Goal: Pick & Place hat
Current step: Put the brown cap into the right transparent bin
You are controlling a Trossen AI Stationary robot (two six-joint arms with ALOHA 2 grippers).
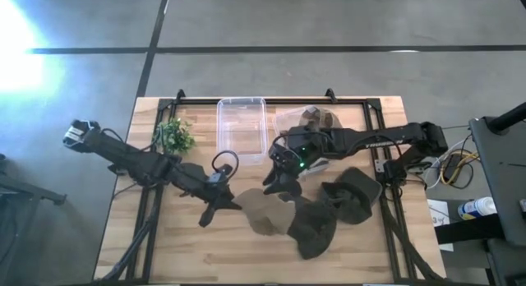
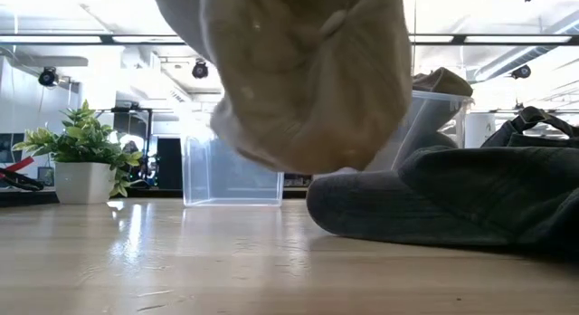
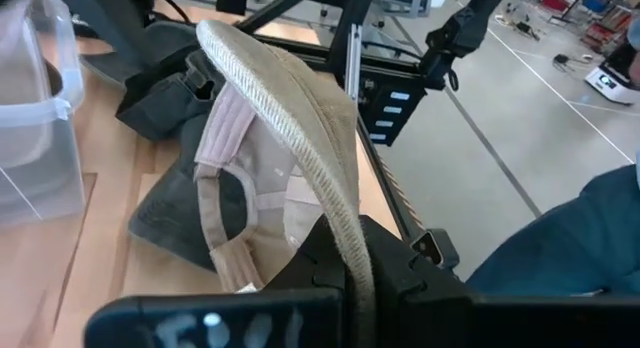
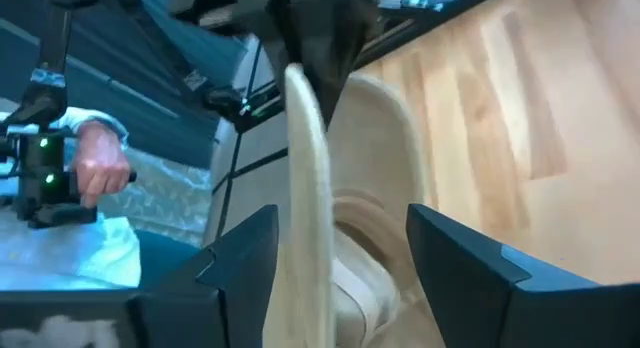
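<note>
- We see a tan cap (image 1: 265,210), stitched brim and pale lining, lifted off the table (image 1: 164,245) at centre frame in the high view.
- Left gripper (image 3: 350,278) is clamped on its brim edge.
- Right gripper (image 4: 340,258) stands wide, fingers straddling the brim, not gripping.
- Dark hats (image 1: 345,200) lie to its right.

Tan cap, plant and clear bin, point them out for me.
tan cap (image 3: 290,118), left wrist view, on its brim.
plant (image 1: 174,136), high view, on its leaves.
clear bin (image 1: 241,130), high view, on its floor.
</note>
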